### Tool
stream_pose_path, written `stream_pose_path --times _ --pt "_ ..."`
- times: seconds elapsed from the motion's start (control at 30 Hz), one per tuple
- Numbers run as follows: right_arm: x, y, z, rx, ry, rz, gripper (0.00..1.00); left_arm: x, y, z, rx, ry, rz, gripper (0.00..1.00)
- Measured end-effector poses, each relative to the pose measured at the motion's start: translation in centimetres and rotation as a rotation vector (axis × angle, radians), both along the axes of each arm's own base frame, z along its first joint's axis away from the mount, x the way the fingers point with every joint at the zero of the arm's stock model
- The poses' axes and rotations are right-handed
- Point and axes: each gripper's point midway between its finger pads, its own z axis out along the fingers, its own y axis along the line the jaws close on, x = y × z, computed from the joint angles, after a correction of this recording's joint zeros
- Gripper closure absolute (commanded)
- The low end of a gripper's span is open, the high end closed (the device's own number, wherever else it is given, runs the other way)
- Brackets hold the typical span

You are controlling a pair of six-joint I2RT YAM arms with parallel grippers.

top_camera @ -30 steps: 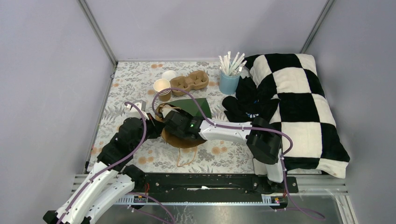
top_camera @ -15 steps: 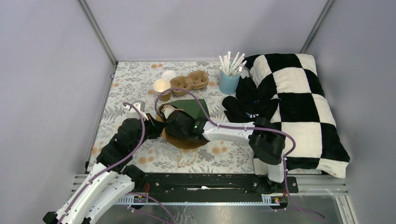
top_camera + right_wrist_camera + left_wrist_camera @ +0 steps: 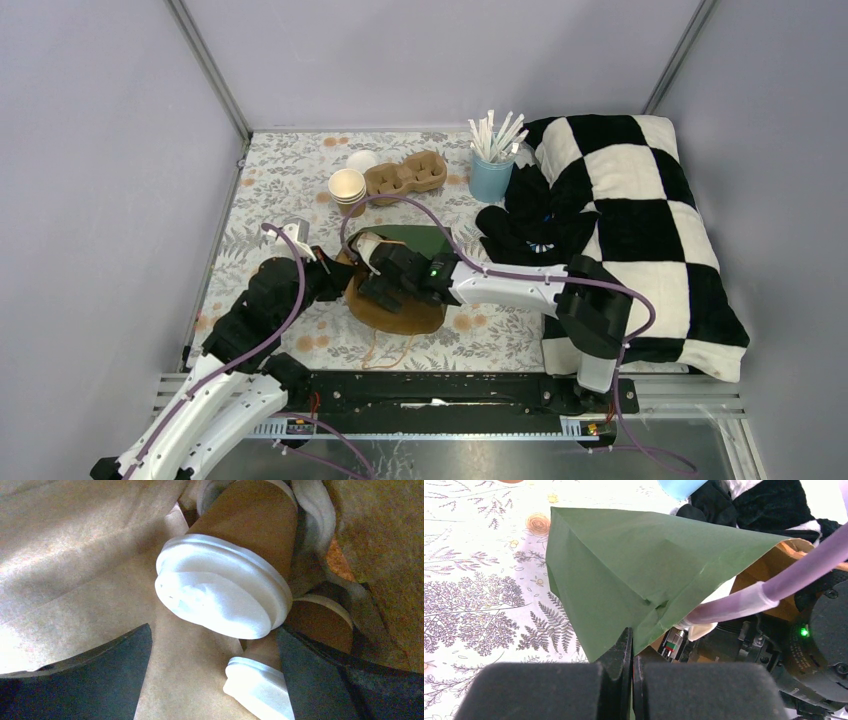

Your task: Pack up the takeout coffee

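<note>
Inside the brown paper bag [image 3: 75, 555], two tan takeout coffee cups lie on their sides. One white lid [image 3: 222, 595] faces me and a second lid [image 3: 260, 687] lies lower, close to the right finger. My right gripper [image 3: 210, 680] is open, its dark fingers wide on either side and gripping nothing. From above, the bag [image 3: 395, 300] stands upright, and the right wrist [image 3: 420, 275] reaches into its mouth. My left gripper [image 3: 631, 647] is shut on the edge of the green bag wall [image 3: 624, 560].
An open tan cup [image 3: 348, 186], a loose white lid [image 3: 362, 160] and a brown pulp carrier [image 3: 405, 176] stand at the back. A light-blue cup of white straws [image 3: 491, 175] is next to a checkered blanket [image 3: 630, 230] on the right. Purple cables loop over the bag.
My right gripper's jaws have opened wider and its wrist has drawn back to the right. The bag has shifted slightly toward the near edge. The left gripper keeps its hold.
</note>
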Motion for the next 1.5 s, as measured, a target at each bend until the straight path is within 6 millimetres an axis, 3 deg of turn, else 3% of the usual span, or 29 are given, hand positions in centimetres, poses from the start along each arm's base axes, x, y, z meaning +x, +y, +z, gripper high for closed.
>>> stream_pose_path --times 0.2,0.37,0.4,0.47,0.73,0.97,1.03,1.13,1.23,1.37,1.5 --pt "-1.1 -1.0 0.5 -0.001 0.027 0.021 0.01 -0.2 -0.3 0.0 -0.007 0.002 -0.016 1.00" --pt "-1.3 -1.5 0.6 0.012 0.023 0.023 0.18 -0.3 -0.5 0.1 -0.012 0.004 -0.031 1.00" --pt "-1.3 -1.5 0.7 0.013 0.022 0.023 0.16 -0.3 -0.6 0.1 -0.013 0.005 -0.034 1.00" --pt "-1.3 -1.4 0.7 0.017 0.023 0.023 0.01 -0.4 -0.7 0.1 -0.015 0.007 -0.042 1.00" --pt "-1.4 -1.6 1.3 0.038 0.022 0.014 0.00 -0.1 -1.1 0.1 -0.007 0.027 -0.052 1.00" --pt "-1.5 -2.1 4.0 0.083 -0.001 0.011 0.01 0.0 -1.1 -0.2 0.006 0.046 -0.046 1.00" --pt "-1.5 -2.3 4.7 0.096 -0.009 0.010 0.07 0.0 -1.0 -0.3 0.009 0.051 -0.044 1.00" --pt "-1.3 -2.4 5.1 0.109 -0.032 0.013 0.26 0.0 -1.0 -0.4 0.008 0.055 -0.042 1.00" --pt "-0.7 -2.3 4.8 0.104 -0.060 0.008 0.32 0.0 -1.0 -0.4 0.007 0.057 -0.042 1.00" --pt "0.1 -1.2 3.7 0.105 -0.078 0.007 0.48 0.0 -1.2 -0.2 0.008 0.064 -0.045 1.00" --pt "0.5 -0.3 2.5 0.108 -0.081 0.009 0.50 0.0 -1.3 -0.3 0.006 0.070 -0.054 1.00"
